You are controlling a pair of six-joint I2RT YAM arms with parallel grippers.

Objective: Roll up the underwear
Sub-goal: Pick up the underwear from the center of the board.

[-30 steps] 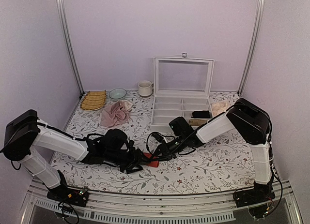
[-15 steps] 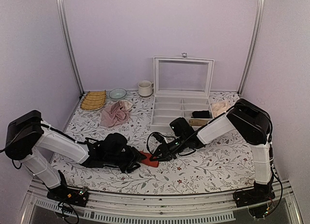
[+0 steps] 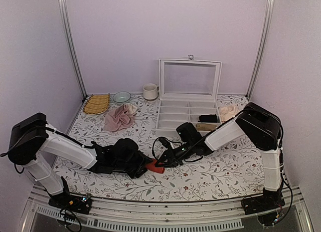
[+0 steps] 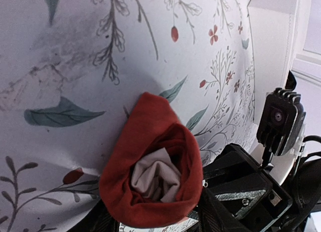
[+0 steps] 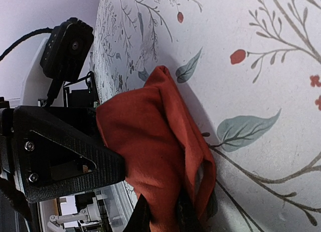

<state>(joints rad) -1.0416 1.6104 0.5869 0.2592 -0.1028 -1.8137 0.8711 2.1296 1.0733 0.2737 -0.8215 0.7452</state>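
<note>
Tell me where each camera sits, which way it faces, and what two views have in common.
Top: fixed above and behind the arms, looking down at the table; both arms show, left gripper and right gripper meeting at the underwear.
Left wrist: low over the table, facing the roll's open end; own fingers at the bottom edge, right wrist camera beyond.
Right wrist: low, facing back the other way; own fingers grip the cloth, left wrist camera beyond.
Shared: both wrist views show the underwear.
</note>
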